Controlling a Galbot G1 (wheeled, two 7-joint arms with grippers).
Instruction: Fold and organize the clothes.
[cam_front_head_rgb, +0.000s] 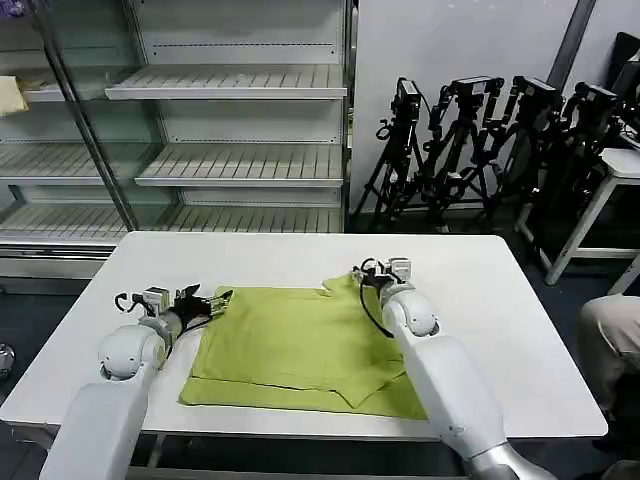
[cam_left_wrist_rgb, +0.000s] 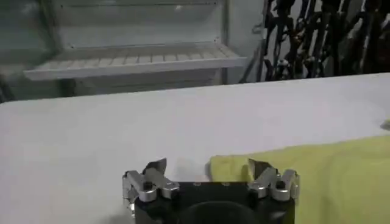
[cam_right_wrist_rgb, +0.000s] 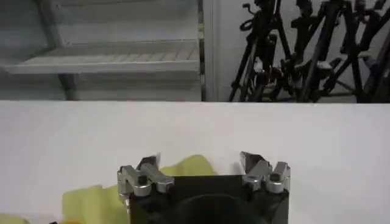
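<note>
1. On the white table (cam_front_head_rgb: 500, 300), in the middle, lies the shirt (cam_front_head_rgb: 290, 345). It is lime green, soft and thin. It looks partly folded, with one flap laid over near the front edge and small wrinkles across it.
2. The table is flat, smooth and bare all around the shirt.
3. The left gripper (cam_front_head_rgb: 205, 302) sits low at the shirt's far left corner. Its fingers are spread wide, one on each side of the corner, and hold nothing.
4. The right gripper (cam_front_head_rgb: 372, 276) sits at the far right corner, where the cloth bunches up. Its fingers are spread too, with a bump of cloth between them.
5. I think the step now is getting ready to grab the two far corners.
6. Next, both grippers need to pinch the cloth together, then lift and bring that edge over evenly.
</note>
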